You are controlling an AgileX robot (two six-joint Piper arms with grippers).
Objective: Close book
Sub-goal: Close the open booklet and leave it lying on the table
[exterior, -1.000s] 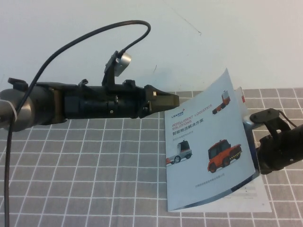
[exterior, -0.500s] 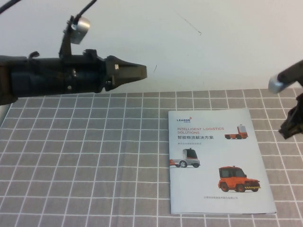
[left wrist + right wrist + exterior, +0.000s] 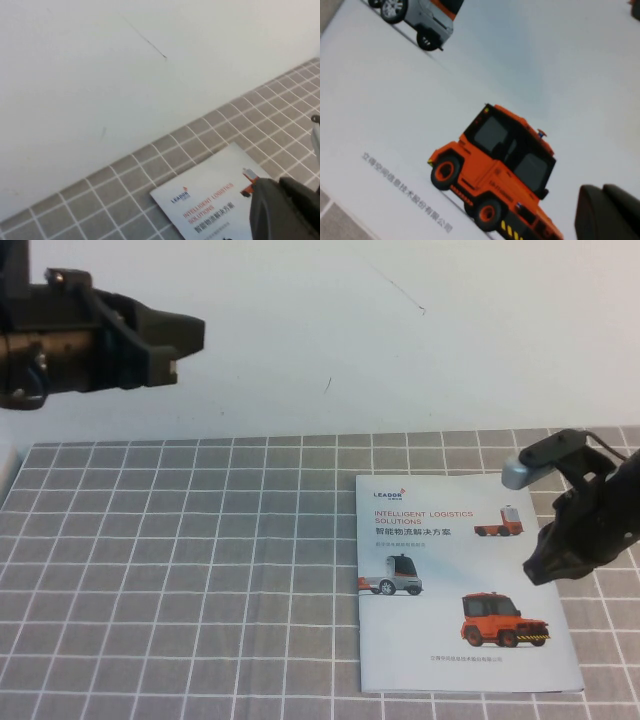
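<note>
Book: the book (image 3: pixel 460 570) is closed and lies flat with its front cover up; it sits on the robot's right part of the table, toward the near edge
Cover: pale, with a red heading reading INTELLIGENT LOGISTICS SOLUTIONS; a grey vehicle (image 3: pixel 390 575) is printed at its left edge and an orange truck (image 3: pixel 503 618) lower down, toward its right
Surface: a grey cloth (image 3: pixel 200 570) with a white grid covers the table; the book rests squarely on it, edges roughly in line with the grid
Backdrop: a plain white wall (image 3: pixel 400 330) rises behind the cloth
Left gripper: the left gripper (image 3: pixel 185 335) hangs high at the far left, in front of the wall, pointing toward the robot's right; it is well apart from the book and above the cloth
Left fingers: in the left wrist view the dark fingers (image 3: pixel 267 210) are pressed together with only a thin seam between them, clenched on nothing
Right gripper: the right gripper (image 3: pixel 537 568) points down at the book's right edge, near mid-height of the cover; whether its tip touches the cover cannot be told
Right fingers: in the right wrist view the fingers (image 3: pixel 592 215) are drawn together, empty, just beside the printed orange truck
</note>
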